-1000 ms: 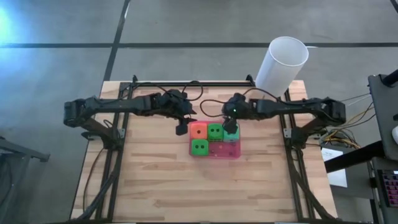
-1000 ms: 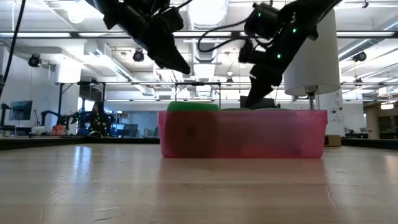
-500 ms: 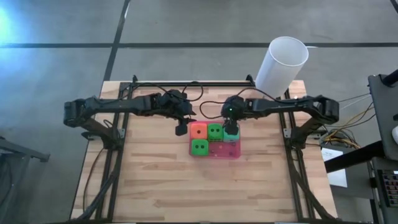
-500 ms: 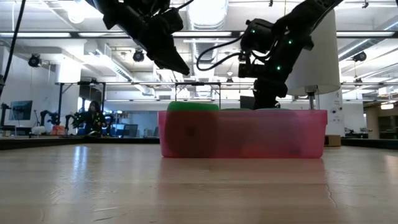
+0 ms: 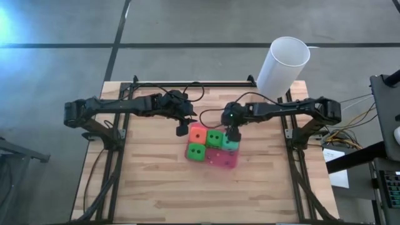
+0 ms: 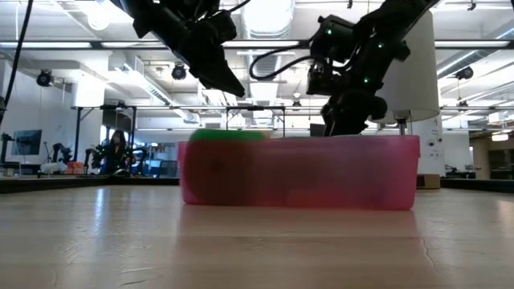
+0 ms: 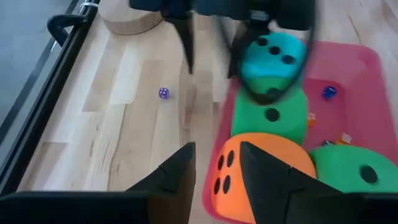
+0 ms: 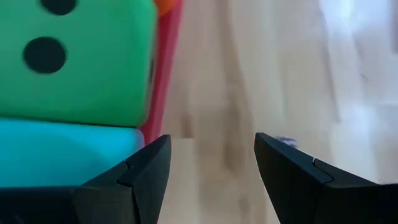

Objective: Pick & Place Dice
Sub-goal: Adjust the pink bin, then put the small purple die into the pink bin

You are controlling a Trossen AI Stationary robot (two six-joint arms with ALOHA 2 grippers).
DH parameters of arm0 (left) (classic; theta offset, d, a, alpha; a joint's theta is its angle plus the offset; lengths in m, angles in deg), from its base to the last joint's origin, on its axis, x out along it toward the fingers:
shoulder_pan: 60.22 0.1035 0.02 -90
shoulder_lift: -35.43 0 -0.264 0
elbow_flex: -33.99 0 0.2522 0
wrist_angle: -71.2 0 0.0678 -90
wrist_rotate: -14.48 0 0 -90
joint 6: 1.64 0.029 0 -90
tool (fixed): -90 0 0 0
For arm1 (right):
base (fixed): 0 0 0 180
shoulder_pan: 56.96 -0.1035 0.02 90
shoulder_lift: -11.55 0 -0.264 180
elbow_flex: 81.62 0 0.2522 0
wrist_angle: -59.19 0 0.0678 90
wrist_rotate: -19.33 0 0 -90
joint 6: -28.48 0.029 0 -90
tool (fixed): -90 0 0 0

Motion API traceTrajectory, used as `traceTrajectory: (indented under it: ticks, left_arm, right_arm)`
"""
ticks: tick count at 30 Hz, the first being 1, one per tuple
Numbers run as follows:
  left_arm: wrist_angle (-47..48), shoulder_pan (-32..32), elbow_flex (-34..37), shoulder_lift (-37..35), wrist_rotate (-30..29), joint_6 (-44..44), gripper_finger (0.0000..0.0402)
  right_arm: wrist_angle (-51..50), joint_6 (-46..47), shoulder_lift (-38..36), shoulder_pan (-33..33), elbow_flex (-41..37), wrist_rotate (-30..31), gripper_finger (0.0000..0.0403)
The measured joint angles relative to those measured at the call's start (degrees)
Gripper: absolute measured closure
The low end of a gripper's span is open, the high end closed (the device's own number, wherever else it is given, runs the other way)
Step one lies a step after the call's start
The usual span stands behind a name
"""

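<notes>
Several soft dice sit in a pink tray (image 5: 226, 159) at mid-table: an orange one (image 5: 198, 133), two green ones (image 5: 214, 138) (image 5: 195, 151) and a teal one (image 5: 230, 144). My right gripper (image 5: 232, 133) is open and low at the tray's far right corner, beside the teal die (image 8: 62, 152). One of its fingers is at the tray wall and the other over bare wood. My left gripper (image 5: 182, 129) hangs above the table just left of the orange die (image 7: 249, 168). It is open by a narrow gap with nothing between its fingers. My right gripper meets the tray's far wall (image 8: 163, 93) with the outer side of one finger (image 8: 140, 177), right beside the teal die. The fingers slant steeply down from the far right. The finger hides the exact spot, so whether it also touches the die I cannot tell.
A tall white cylinder (image 5: 282, 64) stands at the table's far right corner. A tiny purple die (image 7: 163, 93) lies on the wood beyond the tray, and more tiny dice (image 7: 328, 92) lie inside it. Bare wood fills the near half of the table.
My right gripper has sunk and rolled at the tray's far right corner, staying open. The tray has turned with its dice: the right end slid toward the near edge, while the left end has barely moved.
</notes>
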Motion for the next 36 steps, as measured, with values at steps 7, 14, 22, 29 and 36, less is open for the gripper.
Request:
traceTrajectory:
  ticks: [7,14,22,29,36]
  left_arm:
    - [-0.02,0.00,0.00,0.00,-0.01,0.33,0.0268]
    - [0.00,0.00,0.00,0.02,0.00,0.46,0.0275]
    - [-0.02,0.00,0.00,0.00,0.00,0.44,0.0268]
    - [0.00,0.00,0.00,0.00,0.00,0.25,0.0275]
    - [0.13,-0.02,0.00,0.00,0.00,0.24,0.0269]
  right_arm:
    - [0.40,-0.04,0.00,-5.02,-0.02,-0.37,0.0172]
    - [1.12,0.52,0.00,-9.79,-0.02,-3.76,0.0172]
    - [3.63,1.31,0.00,-13.73,-0.02,-4.37,0.0172]
    - [3.20,4.57,-1.06,-9.05,-0.04,3.74,0.0172]
    - [3.01,4.72,0.27,1.44,-0.17,-2.69,0.0172]
